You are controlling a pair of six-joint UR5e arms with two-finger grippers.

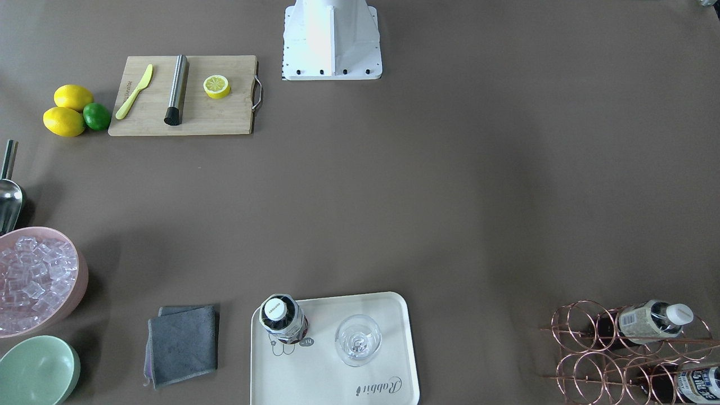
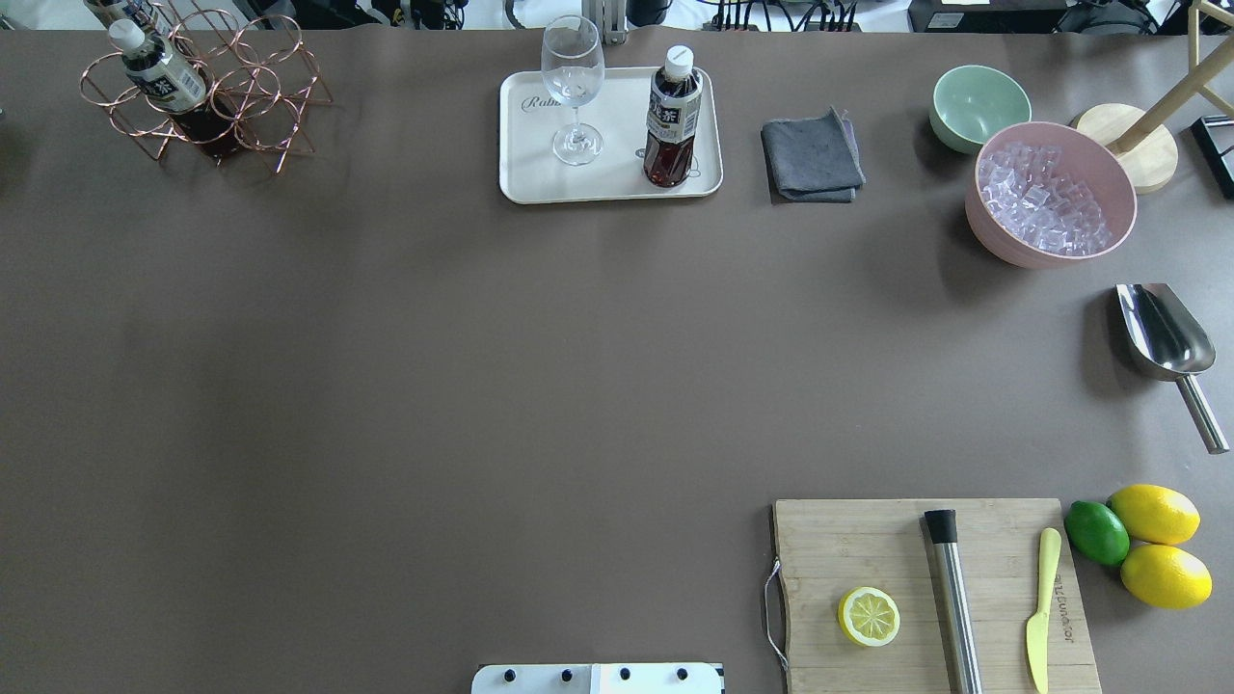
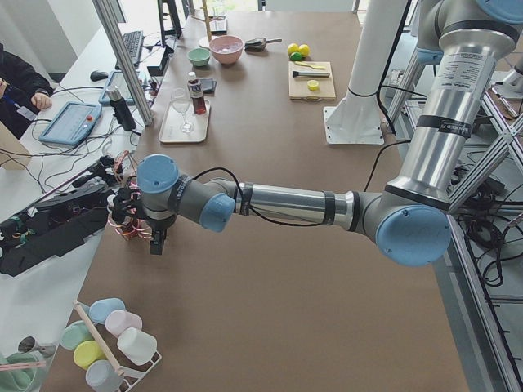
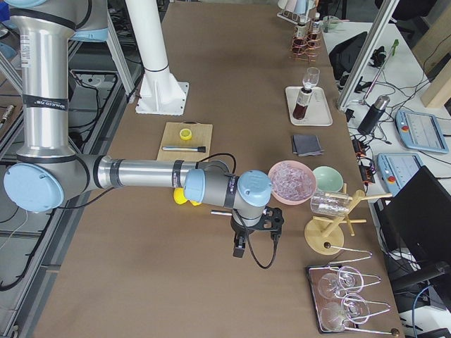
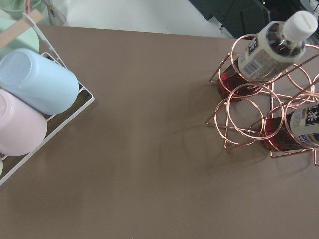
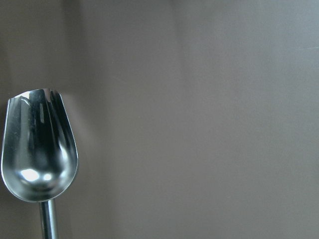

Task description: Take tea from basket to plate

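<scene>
One tea bottle [image 1: 283, 319] stands upright on the cream plate [image 1: 388, 365], next to a wine glass [image 1: 358, 340]. Two more tea bottles [image 5: 271, 47] [image 5: 305, 124] lie in the rose-gold wire basket [image 5: 239, 114], which stands at the table's far left corner in the overhead view [image 2: 255, 106]. My left gripper [image 3: 155, 243] hangs over the table just beside the basket. My right gripper [image 4: 239, 248] hangs over the table near the pink ice bowl. Both show only in the side views, and both are open.
A grey cloth [image 1: 183, 344], a pink bowl of ice [image 1: 34, 281], a mint-green bowl [image 1: 36, 371] and a steel scoop [image 6: 39, 149] lie on my right side. A cutting board [image 2: 868, 540] with knife, lemon half and steel rod sits near my base. A cup rack [image 5: 35, 84] stands beyond the basket.
</scene>
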